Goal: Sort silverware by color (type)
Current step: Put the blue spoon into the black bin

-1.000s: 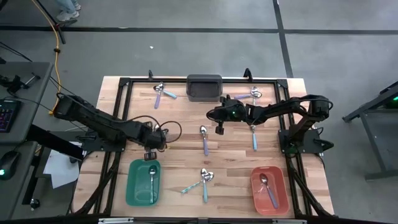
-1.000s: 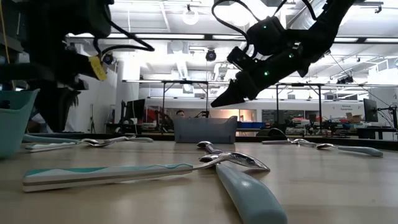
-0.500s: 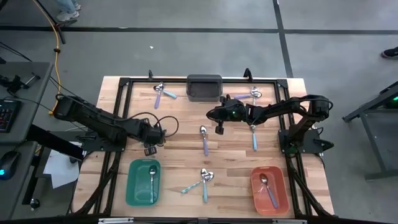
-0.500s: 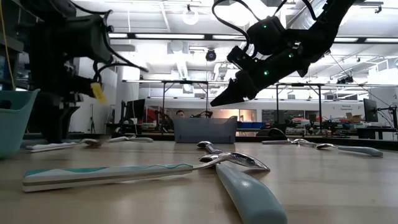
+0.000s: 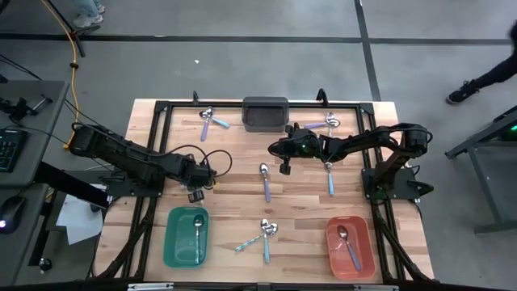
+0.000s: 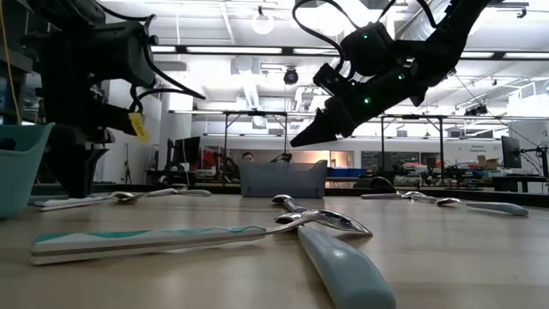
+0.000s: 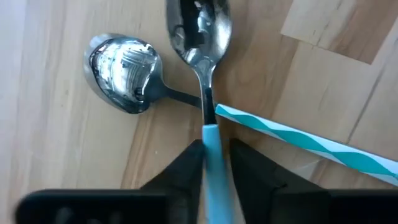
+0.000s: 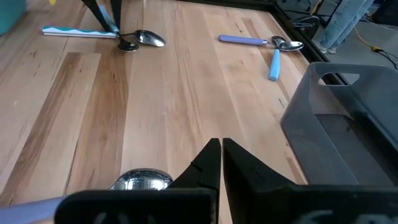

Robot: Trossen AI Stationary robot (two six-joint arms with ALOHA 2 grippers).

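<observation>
The left gripper has its two fingers drawn in on the thin handle of a light blue spoon, one finger pressed against each side of it. The spoon's long axis runs straight out from between the fingertips, with the handle end back in the grip and the shiny bowl pointing away from the gripper. The right wrist view shows it from the side: the spoon lies low, nearly flat along the table.

Just past the fingertips, the neck of the held spoon crosses over a teal-striped spoon. That spoon lies flat on the wood, its bowl to one side of the held spoon and its striped handle slanting off to the other. The two bowls are close beside each other. I cannot tell whether the held bowl touches the wood.

The right gripper hangs above the table with its fingers brought nearly together and nothing between them. A purple-handled spoon lies on the table just below and behind its tips
</observation>
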